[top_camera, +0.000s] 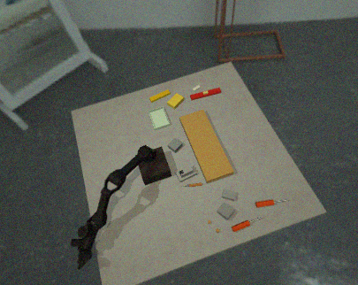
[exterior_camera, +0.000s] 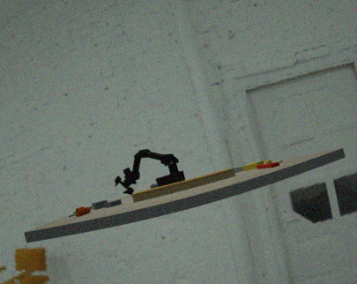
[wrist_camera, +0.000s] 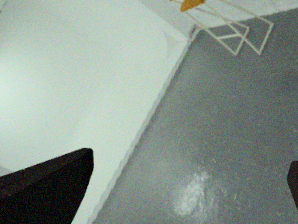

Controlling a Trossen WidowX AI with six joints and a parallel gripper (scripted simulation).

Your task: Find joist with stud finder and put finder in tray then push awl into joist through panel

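Observation:
The floor panel (top_camera: 207, 146) (exterior_camera: 183, 185) is a long orange-tan board lying flat. My gripper (top_camera: 77, 255) (exterior_camera: 122, 187) (wrist_camera: 193, 166) is open and empty, raised near the left front edge in the top view, far from the panel. A small orange-handled tool with a thin tip (top_camera: 194, 185), which looks like the awl, lies by the panel's near end. A yellow block (top_camera: 175, 100), possibly the stud finder, lies beyond the panel's far end. A pale green square (top_camera: 159, 119), possibly the tray, lies left of the panel. The joist is hidden.
A whitish item with black marks (top_camera: 186, 173) lies between the arm's base (top_camera: 155, 166) and the panel. Grey blocks (top_camera: 226, 211) (top_camera: 175, 144), two red-handled tools (top_camera: 264, 204) (top_camera: 241, 226), a red level (top_camera: 205, 94) and a yellow bar (top_camera: 160, 96) lie around.

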